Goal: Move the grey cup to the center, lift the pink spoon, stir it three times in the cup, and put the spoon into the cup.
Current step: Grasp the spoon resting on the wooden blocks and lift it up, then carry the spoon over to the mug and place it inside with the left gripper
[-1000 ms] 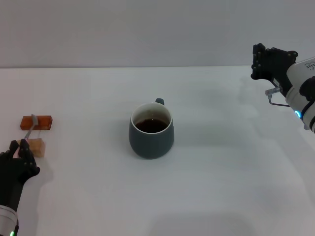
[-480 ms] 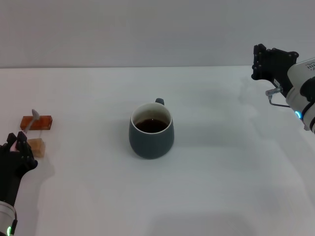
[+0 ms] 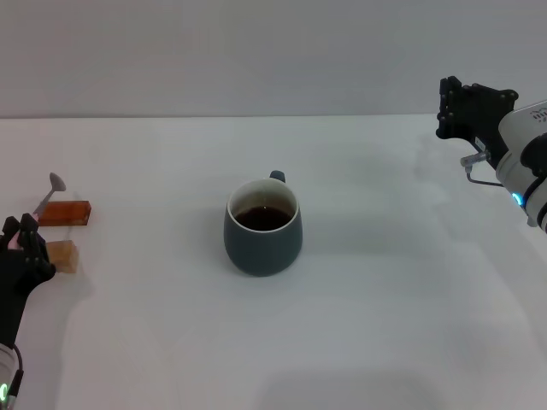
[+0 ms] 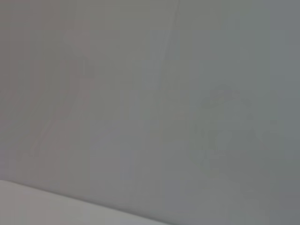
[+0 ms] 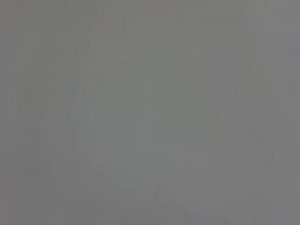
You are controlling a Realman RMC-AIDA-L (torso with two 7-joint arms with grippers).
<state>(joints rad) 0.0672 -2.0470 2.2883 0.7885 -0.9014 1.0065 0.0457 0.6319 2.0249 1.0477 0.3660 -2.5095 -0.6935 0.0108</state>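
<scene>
1. Cup (image 3: 263,229): a squat blue-grey mug, upright near the middle of the white desk (image 3: 385,282), holding dark brown liquid. Its small loop handle is on the far side of the rim.
2. Spoon (image 3: 47,193): well to the left of the cup, raised off the desk and tilted, its grey metal bowl uppermost and farther away. Most of the handle is hidden by the left pincer.
3. Left pincer (image 3: 24,243): black, at the head view's left edge, far left of the cup and a little nearer the robot. It is clamped on the lower end of the spoon.
4. Orange-brown block (image 3: 65,213): flat on the desk left of the cup, just beside the spoon's shaft.
5. Tan block (image 3: 61,255): on the desk just nearer than the orange-brown block, touching or almost touching the left pincer; which one cannot be told.
6. Right pincer (image 3: 466,107): parked high, far right of the cup and beyond it, well apart from everything on the desk. It is together.
</scene>
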